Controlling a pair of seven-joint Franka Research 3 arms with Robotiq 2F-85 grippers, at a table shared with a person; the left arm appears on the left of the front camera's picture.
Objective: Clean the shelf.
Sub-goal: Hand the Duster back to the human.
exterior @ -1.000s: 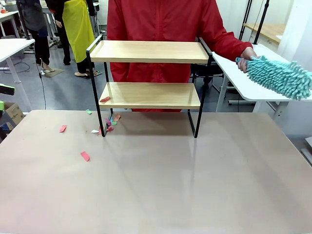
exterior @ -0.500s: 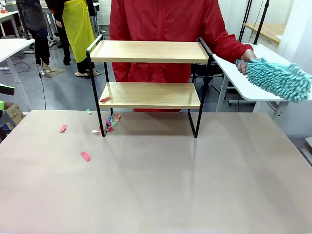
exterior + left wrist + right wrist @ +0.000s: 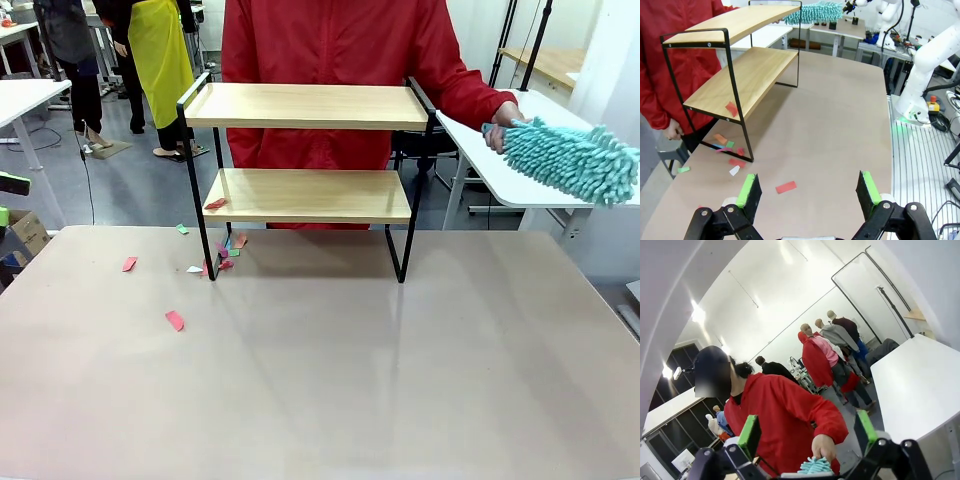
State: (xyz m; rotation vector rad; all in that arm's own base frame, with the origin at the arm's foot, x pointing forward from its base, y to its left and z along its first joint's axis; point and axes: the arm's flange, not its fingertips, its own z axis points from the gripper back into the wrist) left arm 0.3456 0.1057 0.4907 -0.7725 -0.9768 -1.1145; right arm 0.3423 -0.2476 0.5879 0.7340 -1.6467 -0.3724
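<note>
Now paper scraps (image 3: 175,320) beside the shelf (image 3: 306,107), both claws agape.

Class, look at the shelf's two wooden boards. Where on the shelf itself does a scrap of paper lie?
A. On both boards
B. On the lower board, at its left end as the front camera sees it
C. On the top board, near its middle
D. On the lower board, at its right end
B: one red paper scrap lies at the left end of the lower board of the shelf; the top board is bare, and the other scraps lie on the table.

Bright, even; wrist views distorted
</note>
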